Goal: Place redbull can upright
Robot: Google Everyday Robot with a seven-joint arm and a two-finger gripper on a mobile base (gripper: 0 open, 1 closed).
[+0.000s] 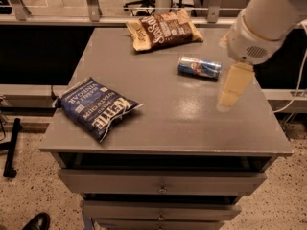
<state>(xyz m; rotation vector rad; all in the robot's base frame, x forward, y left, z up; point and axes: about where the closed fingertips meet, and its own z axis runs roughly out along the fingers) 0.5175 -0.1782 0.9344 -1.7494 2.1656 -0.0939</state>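
The redbull can lies on its side on the grey counter, right of centre. The end effector hangs over the counter's right side, just right of the can. A brown chip bag lies at the far edge. A blue chip bag lies near the front left corner.

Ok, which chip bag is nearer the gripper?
The brown bag at the far edge of the table. The blue Kettle bag lies at the near left corner, farther from the gripper, which hangs over the right side beside the redbull can.
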